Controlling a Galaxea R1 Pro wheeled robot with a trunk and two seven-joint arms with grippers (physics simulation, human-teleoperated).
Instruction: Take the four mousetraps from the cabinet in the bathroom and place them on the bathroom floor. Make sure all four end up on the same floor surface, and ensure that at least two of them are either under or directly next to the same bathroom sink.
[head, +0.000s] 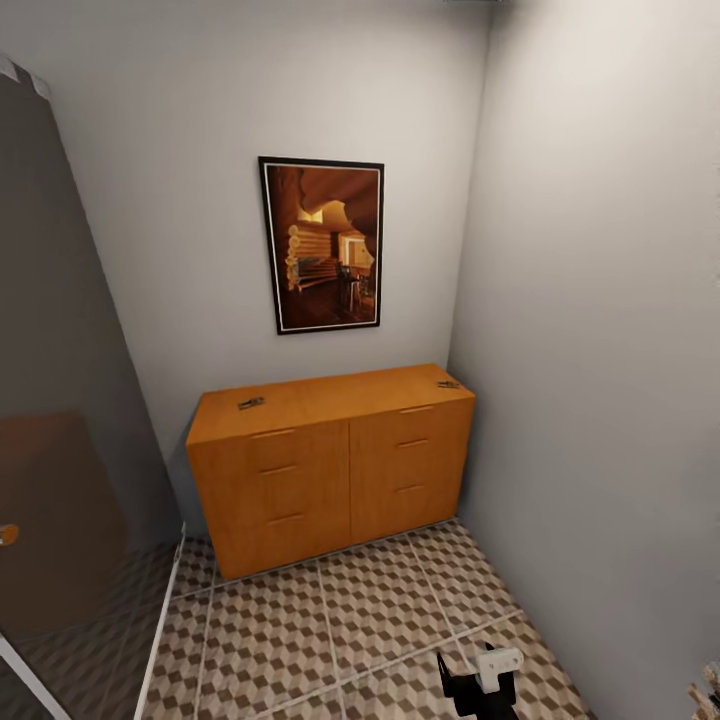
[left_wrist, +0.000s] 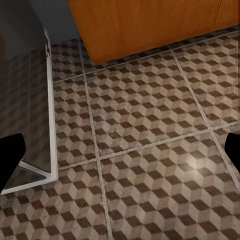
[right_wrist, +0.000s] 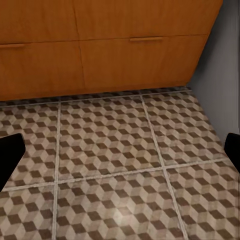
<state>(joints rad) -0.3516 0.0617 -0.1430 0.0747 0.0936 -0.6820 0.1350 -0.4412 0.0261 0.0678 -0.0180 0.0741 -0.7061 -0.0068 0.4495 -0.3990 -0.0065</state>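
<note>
Head view: two mousetraps lie on top of the cabinet (head: 330, 460), the left mousetrap (head: 251, 403) near its left end and the right mousetrap (head: 447, 384) at its right corner; none shows on the bathroom floor (head: 340, 630). Judging from this, two of the four have already been taken off the cabinet. In both wrist views, the left gripper (left_wrist: 120, 157) and right gripper (right_wrist: 120, 155) are spread wide and empty above the tiles.

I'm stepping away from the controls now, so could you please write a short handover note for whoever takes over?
Left gripper: open, empty, over the bathroom floor.
Right gripper: open, empty, facing the cabinet base.
Two mousetraps lie on top of the cabinet: one near its left end, one at the back right corner. The other two are unaccounted for.
Done: robot faces the cabinet; drawers closed.
Left: grasp the two traps still on the cabinet, set them on the tiles, two by the sink.
</note>
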